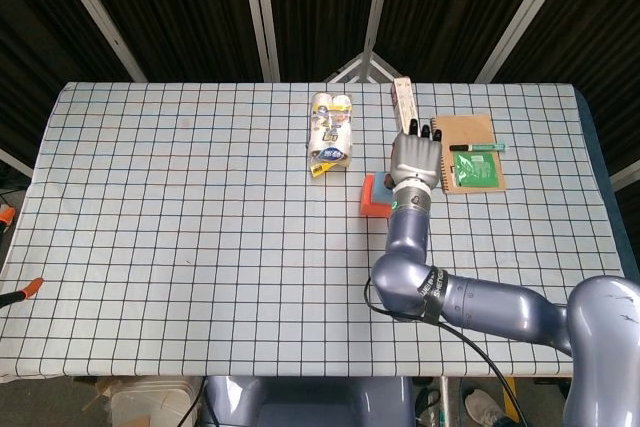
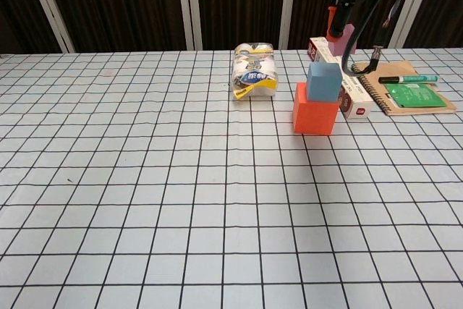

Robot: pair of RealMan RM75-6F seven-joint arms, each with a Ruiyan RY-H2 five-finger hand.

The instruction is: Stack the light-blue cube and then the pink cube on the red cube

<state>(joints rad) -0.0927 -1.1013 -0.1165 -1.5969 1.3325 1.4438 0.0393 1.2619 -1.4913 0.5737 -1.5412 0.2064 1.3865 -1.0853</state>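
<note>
Pink cube (image 2: 343, 39) is hanging pinched in the right hand's (image 1: 414, 159) downward-pointing fingers (image 2: 333, 23), just above the light-blue cube (image 2: 323, 82) sitting on the red cube (image 2: 315, 114).

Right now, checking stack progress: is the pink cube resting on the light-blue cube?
No, the pink cube hangs above the light-blue cube, held by the right hand.

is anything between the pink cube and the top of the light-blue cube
Nothing visible. The right robot hand holds the pink cube in the air, above and just right of the light-blue cube, whose top is bare.
</note>
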